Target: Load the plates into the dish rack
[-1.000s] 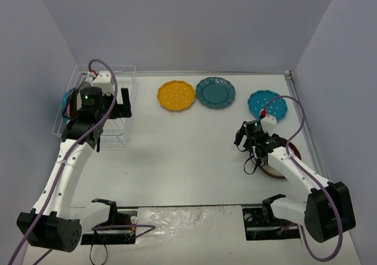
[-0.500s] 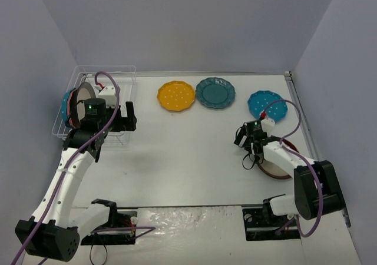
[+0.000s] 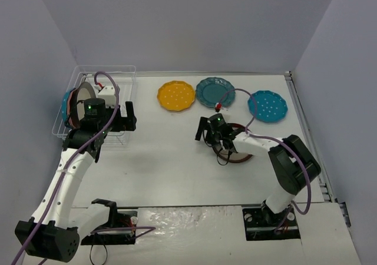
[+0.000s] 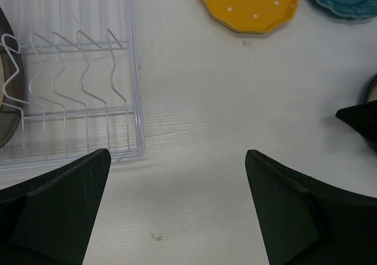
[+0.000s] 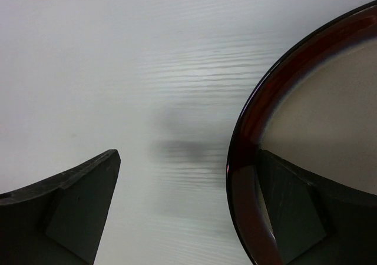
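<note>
The left tool [image 4: 177,159] is spread wide, with nothing between its two dark fingers [image 4: 65,206]. It hangs over bare worktop [image 3: 171,165], just off the near right corner of the dish rack [image 4: 136,100]. The rack's thin white wire prongs run in rows right in front of the tool.

The right tool [image 5: 187,156] is also spread and grips nothing. It sits low over the worktop, well to the right of the rack. Its left finger [image 5: 76,206] is above bare worktop. Its right finger [image 5: 300,206] reaches over a dark-rimmed plate [image 5: 306,100] with a cream centre. The glossy red-brown rim of that plate falls between the two fingers. Whether the right finger touches the plate cannot be told. The plate lies flat on the worktop, on the right side of the tool as seen from above.

At the left end of the rack three plates stand on edge among the prongs. One is a second dark-rimmed plate [image 3: 84,97], and a pink-red plate and a bright blue plate [image 3: 65,105] are behind it, the blue one against the rack's left wall. The rest of the rack's rows show only wire.

Three more plates lie flat in a row to the right of the rack, level with its far half. The dotted yellow plate [image 3: 176,94] is nearest the rack. The dark teal plate [image 3: 215,92] lies just beside the yellow one. A dotted blue plate [image 3: 268,106] lies farthest from the rack, close to the right edge of the worktop.
</note>
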Available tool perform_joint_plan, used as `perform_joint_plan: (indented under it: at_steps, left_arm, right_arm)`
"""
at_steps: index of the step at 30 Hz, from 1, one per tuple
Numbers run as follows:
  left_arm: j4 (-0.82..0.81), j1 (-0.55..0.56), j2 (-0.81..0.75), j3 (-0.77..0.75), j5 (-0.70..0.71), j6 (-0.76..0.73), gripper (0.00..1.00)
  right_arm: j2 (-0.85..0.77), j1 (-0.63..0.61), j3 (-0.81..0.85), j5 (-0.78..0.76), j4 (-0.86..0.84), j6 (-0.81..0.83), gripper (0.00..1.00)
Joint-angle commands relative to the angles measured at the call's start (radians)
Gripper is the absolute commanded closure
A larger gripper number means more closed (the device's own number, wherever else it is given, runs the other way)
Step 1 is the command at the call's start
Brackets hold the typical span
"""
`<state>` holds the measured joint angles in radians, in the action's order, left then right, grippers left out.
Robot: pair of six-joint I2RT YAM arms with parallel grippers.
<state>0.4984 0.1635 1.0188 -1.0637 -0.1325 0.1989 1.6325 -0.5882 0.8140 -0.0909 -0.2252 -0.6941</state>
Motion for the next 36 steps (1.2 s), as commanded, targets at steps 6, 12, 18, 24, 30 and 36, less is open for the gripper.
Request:
perform_joint_plan:
  at_steps: [6,12,18,24,30,36]
  left_arm:
    - [-0.038,-0.001,-0.038,-0.058,0.028,0.009,0.03]
    - [-0.042,0.000,-0.041,-0.053,0.025,0.018,0.03]
    - [-0.046,0.000,-0.032,-0.054,0.006,0.027,0.03]
    - [-0.046,-0.001,-0.032,-0.054,0.008,0.028,0.03]
    - [-0.050,-0.001,-0.033,-0.050,0.008,0.029,0.03]
    - [-0.055,0.001,-0.037,-0.042,0.014,0.030,0.03]
  right_arm:
    - [0.171,-0.172,0.246,0.124,0.013,0.004,0.03]
    - [-0.021,-0.152,0.283,-0.105,0.147,0.108,0.04]
    - [-0.211,0.043,0.166,-0.118,0.298,0.117,0.04]
    - [-0.259,0.205,0.038,0.045,0.295,0.203,0.04]
    - [-0.203,0.232,0.004,0.066,0.266,0.213,0.07]
    - [-0.123,0.255,-0.010,0.131,0.195,0.206,0.17]
